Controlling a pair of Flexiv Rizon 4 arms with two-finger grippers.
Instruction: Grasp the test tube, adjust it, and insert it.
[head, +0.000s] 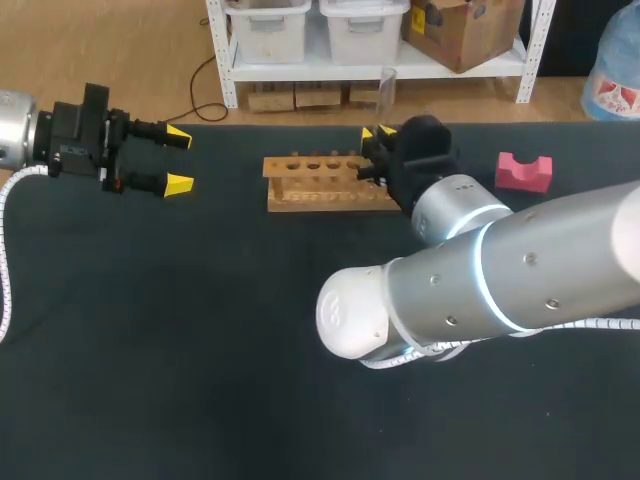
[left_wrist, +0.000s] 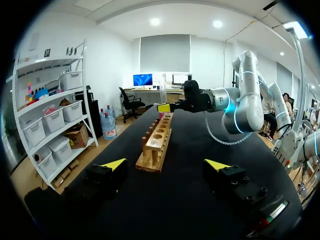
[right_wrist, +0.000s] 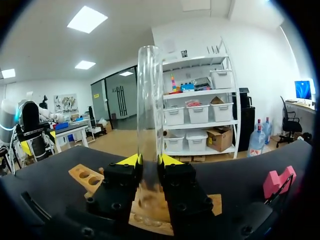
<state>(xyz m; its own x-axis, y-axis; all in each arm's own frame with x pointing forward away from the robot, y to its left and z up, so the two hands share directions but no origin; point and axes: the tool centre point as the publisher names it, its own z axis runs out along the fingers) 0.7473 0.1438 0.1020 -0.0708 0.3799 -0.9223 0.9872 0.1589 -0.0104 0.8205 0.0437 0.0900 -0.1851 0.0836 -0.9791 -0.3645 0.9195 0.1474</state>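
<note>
Where the right arm comes in across the head view, you find the right hand (head: 375, 133) at the right end of the wooden rack (head: 325, 182), closed on the test tube (head: 387, 86). Tube clear, upright, most of its length above the fingers.

Right wrist view: both fingers press the test tube (right_wrist: 149, 115) from two sides, and the right hand (right_wrist: 149, 160) grips it low on the glass. The wooden rack (right_wrist: 85, 177) lies directly beneath, open holes showing off to one side. The tube's lower end is hidden between the fingers, so you cannot tell whether it has entered a hole.

Pink block (head: 524, 171) on the tabletop (head: 150, 330), beyond the rack's right end and apart from it.

Left hand (head: 178, 160) is well to the left of the rack, fingers spread wide, nothing between them. Left wrist view: left hand (left_wrist: 167, 164) is lined up along the rack's length, the near end of the wooden rack (left_wrist: 156, 145) ahead of the open fingers, and the right hand (left_wrist: 165, 107) at the far end.
</note>
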